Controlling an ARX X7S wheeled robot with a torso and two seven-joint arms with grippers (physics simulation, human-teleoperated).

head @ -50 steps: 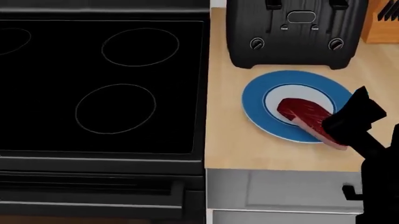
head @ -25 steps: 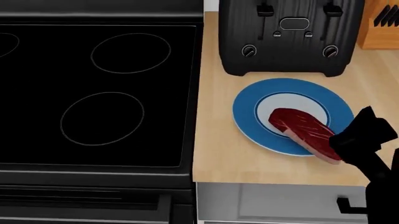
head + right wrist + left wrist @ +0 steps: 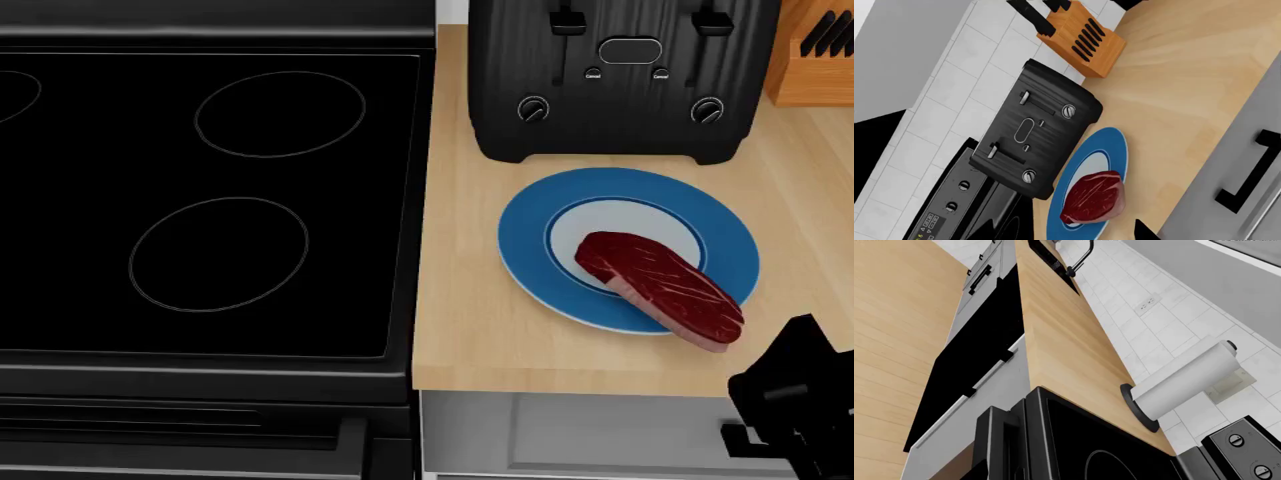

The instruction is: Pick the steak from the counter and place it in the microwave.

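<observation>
The counter was matt pale wood grain. The stovetop was glossy black glass. The toaster looked like brushed dark metal, the plate smooth glazed ceramic, the steak moist and marbled.

Toaster crowds plate behind; front open.

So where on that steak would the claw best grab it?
Probably across the steak's narrow width, coming down from above. It lies flat on the blue plate, long and oval, with its near end hanging past the rim. That end looks easiest, since the toaster crowds the far side.
</observation>
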